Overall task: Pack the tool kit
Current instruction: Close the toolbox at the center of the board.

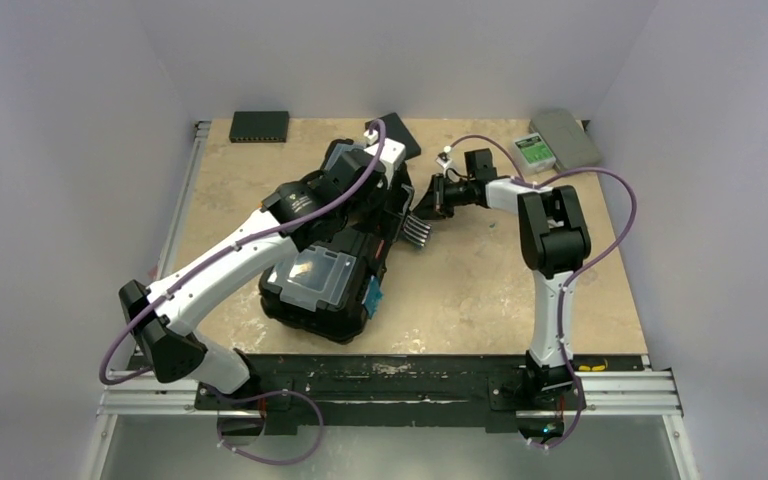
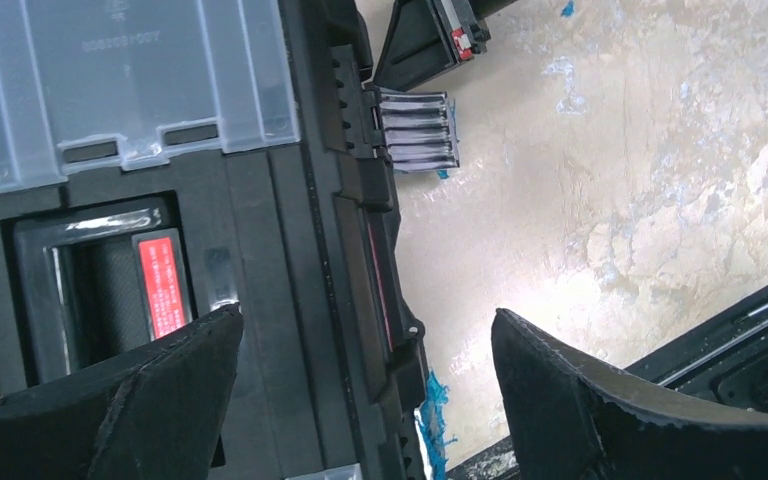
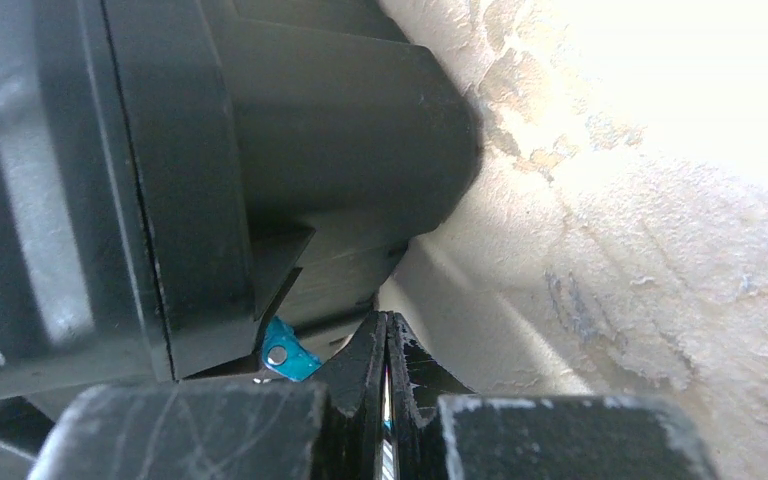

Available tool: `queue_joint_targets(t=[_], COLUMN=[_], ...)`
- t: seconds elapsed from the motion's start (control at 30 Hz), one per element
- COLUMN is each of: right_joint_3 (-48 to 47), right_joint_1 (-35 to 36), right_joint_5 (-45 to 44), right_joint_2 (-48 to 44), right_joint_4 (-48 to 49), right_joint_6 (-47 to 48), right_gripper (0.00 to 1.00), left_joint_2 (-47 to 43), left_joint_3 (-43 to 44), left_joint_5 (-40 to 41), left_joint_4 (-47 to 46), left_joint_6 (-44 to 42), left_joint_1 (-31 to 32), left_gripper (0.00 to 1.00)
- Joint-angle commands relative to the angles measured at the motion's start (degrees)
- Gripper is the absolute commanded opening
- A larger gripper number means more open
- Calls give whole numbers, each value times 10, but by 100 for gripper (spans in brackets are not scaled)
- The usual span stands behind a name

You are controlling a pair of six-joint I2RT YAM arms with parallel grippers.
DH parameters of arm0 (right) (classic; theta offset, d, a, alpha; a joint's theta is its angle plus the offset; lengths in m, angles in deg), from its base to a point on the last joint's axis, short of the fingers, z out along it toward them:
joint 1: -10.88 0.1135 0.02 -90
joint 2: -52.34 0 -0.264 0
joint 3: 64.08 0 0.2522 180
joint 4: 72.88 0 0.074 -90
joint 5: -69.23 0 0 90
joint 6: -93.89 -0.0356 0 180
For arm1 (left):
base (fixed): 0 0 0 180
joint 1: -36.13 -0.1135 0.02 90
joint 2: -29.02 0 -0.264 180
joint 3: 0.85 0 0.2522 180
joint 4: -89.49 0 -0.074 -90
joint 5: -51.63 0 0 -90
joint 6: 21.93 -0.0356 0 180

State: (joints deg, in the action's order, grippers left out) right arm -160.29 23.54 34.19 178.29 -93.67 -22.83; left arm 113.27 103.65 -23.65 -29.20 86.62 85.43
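toolbox (image 1: 325,290) on table (image 1: 480,280), centre-left, long axis near-left to far-right | left gripper (image 2: 365,330) spread wide, empty, hovering over lid's right edge beside red-labelled handle (image 2: 163,285) | right gripper (image 3: 387,340) pinched shut, gripping nothing visible, tips just beside box's far right flank near hanging latch (image 2: 418,128) | judged: latch next, right arm nearer

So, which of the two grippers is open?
The left gripper: its fingers stand wide apart above the toolbox, while the right gripper is shut beside it.
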Motion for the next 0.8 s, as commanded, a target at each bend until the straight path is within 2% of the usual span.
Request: queue_joint_targets(t=[0.0,0.27,0.43,0.6,0.77], right_joint_3=[28,44,52,69,86], right_joint_1=[9,8,8,9,8], right_joint_5=[46,49,53,55,57], right_joint_2=[-42,-62,-75,-88,-87], right_joint_4=[2,14,16,31,52], right_joint_6=[-1,-9,-11,-25,-42], right_gripper=[0,0,0,0,0], left_joint_2=[21,90,137,164,235], left_joint_3=[34,35,44,53,117], left_joint_5=[10,-38,-24,-50,2], left_joint_4=[-5,-54,-69,-87,-27], left_joint_6=[-26,-61,-83,-142,-165], left_joint_1=[13,24,33,57,87], left_gripper=[90,84,81,80,78])
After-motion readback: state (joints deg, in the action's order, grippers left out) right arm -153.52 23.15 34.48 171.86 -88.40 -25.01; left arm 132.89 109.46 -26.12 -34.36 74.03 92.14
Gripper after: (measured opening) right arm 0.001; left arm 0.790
